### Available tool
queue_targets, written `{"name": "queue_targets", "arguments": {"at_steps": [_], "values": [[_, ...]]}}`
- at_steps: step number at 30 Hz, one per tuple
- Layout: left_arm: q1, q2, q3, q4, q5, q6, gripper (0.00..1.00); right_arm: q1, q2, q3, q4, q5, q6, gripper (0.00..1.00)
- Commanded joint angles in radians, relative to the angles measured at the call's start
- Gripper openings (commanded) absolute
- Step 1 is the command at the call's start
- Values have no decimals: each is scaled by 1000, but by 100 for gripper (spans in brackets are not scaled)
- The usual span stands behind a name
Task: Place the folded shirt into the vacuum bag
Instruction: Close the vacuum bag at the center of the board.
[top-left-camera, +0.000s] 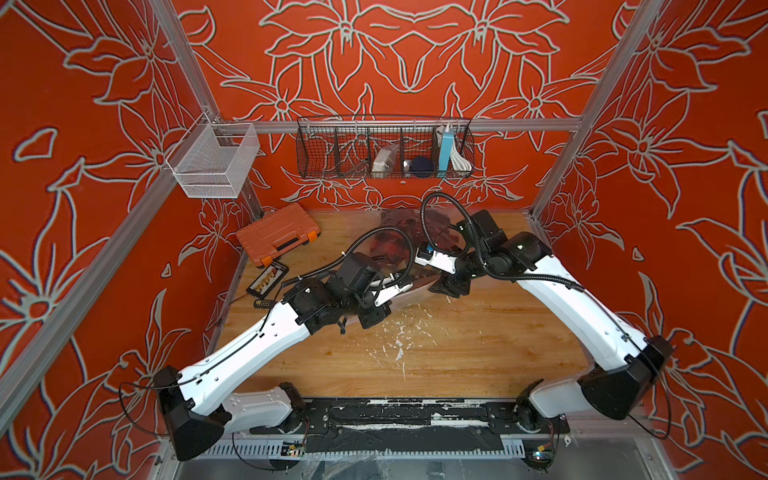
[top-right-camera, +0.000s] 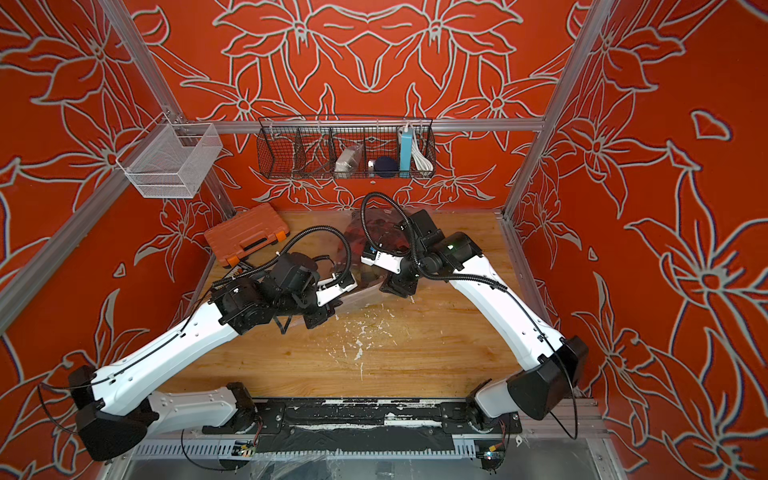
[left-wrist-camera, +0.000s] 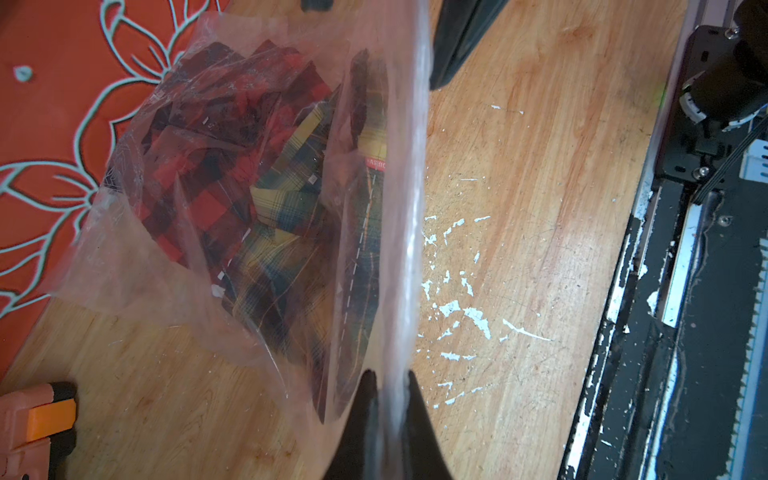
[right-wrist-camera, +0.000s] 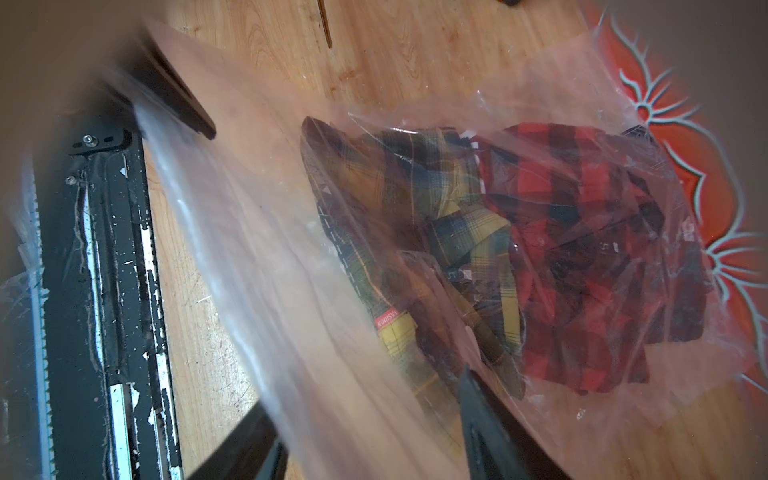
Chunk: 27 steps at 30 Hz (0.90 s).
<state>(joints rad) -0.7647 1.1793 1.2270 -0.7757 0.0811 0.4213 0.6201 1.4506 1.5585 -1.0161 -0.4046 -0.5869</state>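
Left hand (left-wrist-camera: 390, 378) on vacuum bag (left-wrist-camera: 124, 266)

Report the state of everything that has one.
vacuum bag: both shirts inside, mouth edge lifted.
red plaid shirt: inside bag, deepest.
yellow plaid shirt: inside bag, rumpled, nearer the mouth.
left gripper: shut on bag edge.
right gripper: open, bag film between jaws.
orange tool case: closed.

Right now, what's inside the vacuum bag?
Two crumpled plaid shirts show through the bag: a red-and-black shirt deep inside, a yellow-green shirt nearer the mouth. They overlap, so anything beneath them is hidden.
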Motion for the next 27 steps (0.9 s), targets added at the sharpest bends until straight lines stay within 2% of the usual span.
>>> {"name": "queue_targets", "arguments": {"at_steps": [1, 4, 9, 10, 19, 27], "values": [[6, -24, 32, 15, 25, 4, 0, 9, 14, 35, -29, -18, -41, 59], [5, -19, 25, 15, 23, 1, 0, 10, 9, 19, -20, -23, -25, 47], [5, -11, 8, -13, -12, -10, 0, 10, -18, -5, 15, 24, 32, 3], [5, -10, 4, -25, -23, -19, 0, 9, -25, -9, 18, 48, 41, 0], [5, 13, -20, -218, -82, -100, 1, -87, -94, -87, 122, 272, 156, 0], [5, 8, -32, -287, -84, -102, 3, -209, -166, -122, 189, 297, 214, 0]]}}
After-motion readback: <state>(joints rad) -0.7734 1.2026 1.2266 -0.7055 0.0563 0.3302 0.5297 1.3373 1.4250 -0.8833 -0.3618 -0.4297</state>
